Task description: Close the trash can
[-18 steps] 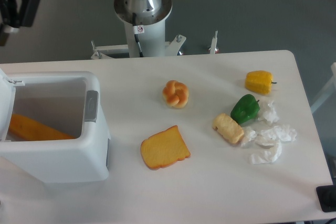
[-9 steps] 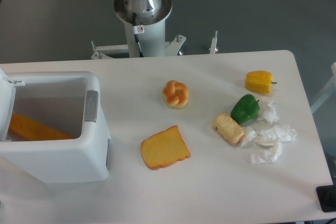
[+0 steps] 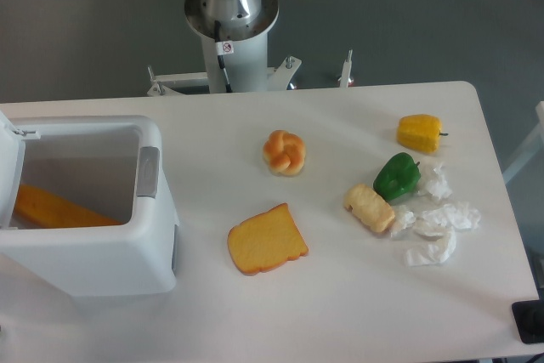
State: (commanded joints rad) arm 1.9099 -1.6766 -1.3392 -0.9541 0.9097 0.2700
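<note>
From my console the trash can (image 3: 85, 210) sits at the left of the frame, lid (image 3: 8, 178) swung open, so closing remains undone, and the jaws are out of view.

The trash can (image 3: 93, 252) looks like smooth white plastic, the table (image 3: 340, 295) matt white, the tissues (image 3: 438, 227) crumpled paper, perhaps.

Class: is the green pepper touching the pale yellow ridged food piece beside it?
Cannot tell. In the camera view, the green pepper and the pale yellow ridged piece meet with no visible gap.
</note>
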